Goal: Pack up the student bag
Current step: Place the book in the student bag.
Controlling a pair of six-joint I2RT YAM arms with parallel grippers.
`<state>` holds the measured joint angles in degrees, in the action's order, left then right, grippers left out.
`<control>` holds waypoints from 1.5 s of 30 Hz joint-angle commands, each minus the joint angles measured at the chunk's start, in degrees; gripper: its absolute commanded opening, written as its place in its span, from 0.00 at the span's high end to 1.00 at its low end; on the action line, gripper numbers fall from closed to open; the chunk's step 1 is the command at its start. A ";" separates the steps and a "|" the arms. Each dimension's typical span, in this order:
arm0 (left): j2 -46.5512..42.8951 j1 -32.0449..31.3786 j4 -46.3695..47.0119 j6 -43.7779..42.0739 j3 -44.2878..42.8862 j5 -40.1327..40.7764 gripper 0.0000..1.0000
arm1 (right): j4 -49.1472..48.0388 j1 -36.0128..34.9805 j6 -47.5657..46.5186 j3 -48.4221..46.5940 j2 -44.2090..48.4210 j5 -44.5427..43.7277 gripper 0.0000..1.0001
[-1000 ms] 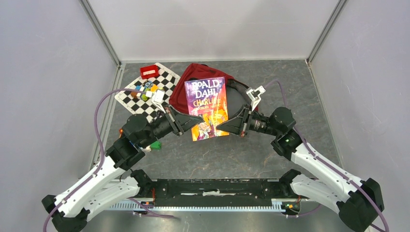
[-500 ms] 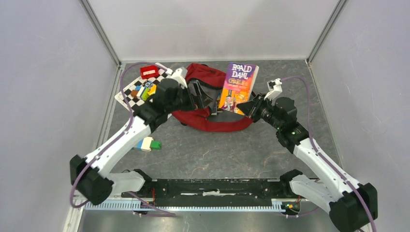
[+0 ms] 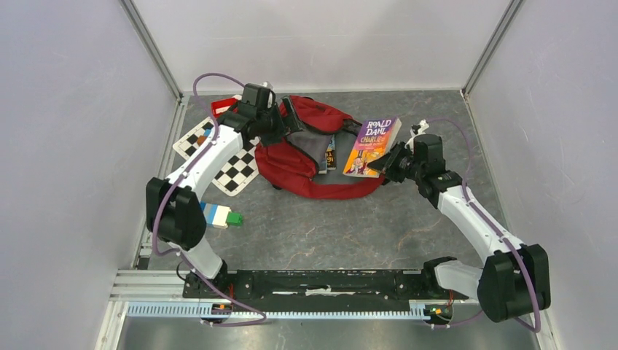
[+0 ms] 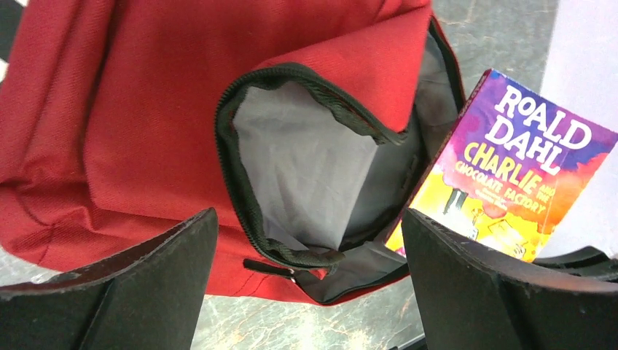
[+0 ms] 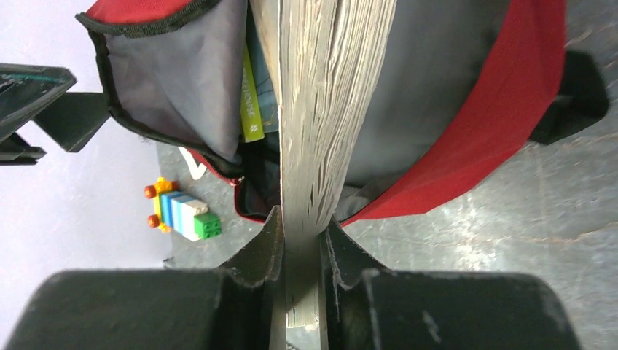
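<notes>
The student bag (image 3: 306,164), a dark-red backpack with grey lining, lies mid-table with its zip mouth gaping toward the right. My left gripper (image 3: 286,120) hovers over the bag's back-left part, open. In the left wrist view its jaws (image 4: 307,219) stand wide apart on either side of the black zip edge (image 4: 291,255), gripping nothing. My right gripper (image 3: 390,162) is shut on the lower edge of a Roald Dahl paperback (image 3: 372,146). The paperback (image 5: 321,109) is held tilted in the air over the bag's right side. Another book (image 3: 329,154) with a green spine (image 5: 251,109) sits inside.
A black-and-white chessboard (image 3: 237,171) lies left of the bag, partly under the left arm. A small red box (image 3: 218,109) shows behind that arm. A toy block car (image 3: 218,216) rests on the floor near the left arm. Grey walls close in the table on three sides.
The left gripper let go of the paperback, opened wide and reached back over the bag. The right gripper carried the book right, then lowered it toward the bag's mouth.
</notes>
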<state>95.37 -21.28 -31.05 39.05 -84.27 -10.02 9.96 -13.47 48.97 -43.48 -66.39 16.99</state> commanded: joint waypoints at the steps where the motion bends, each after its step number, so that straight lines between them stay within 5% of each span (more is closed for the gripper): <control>1: 3.35 -0.01 -6.66 -2.43 -4.84 4.98 0.00 | -2.30 0.28 5.57 -3.77 -1.04 6.36 1.00; 6: 7.31 -0.05 -7.80 -1.76 -5.57 3.22 0.01 | -2.81 0.60 7.21 -4.39 -3.10 11.17 1.00; 7: 7.77 -0.04 -6.58 -1.65 -5.09 1.77 0.08 | -4.21 0.56 8.11 -3.85 -3.22 12.10 1.00; 13: 7.66 -0.02 -0.83 -2.65 -5.92 -3.09 0.91 | -5.81 0.60 9.83 -4.19 -5.01 14.13 1.00; 14: 6.44 -0.01 0.30 -3.07 -5.41 -2.76 0.97 | -6.62 0.56 10.44 -4.11 -5.42 14.90 1.00; 24: -7.78 -0.04 13.83 -2.99 5.32 -4.13 0.98 | -9.52 -0.22 10.66 -6.70 -10.35 18.31 1.00; 45: -9.97 -0.03 17.85 3.88 3.45 -9.59 0.98 | -23.29 -5.13 10.48 -12.45 -21.38 20.89 1.00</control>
<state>87.68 -21.37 -17.39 40.47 -78.94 -18.02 -6.02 -18.02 61.04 -51.31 -85.58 36.01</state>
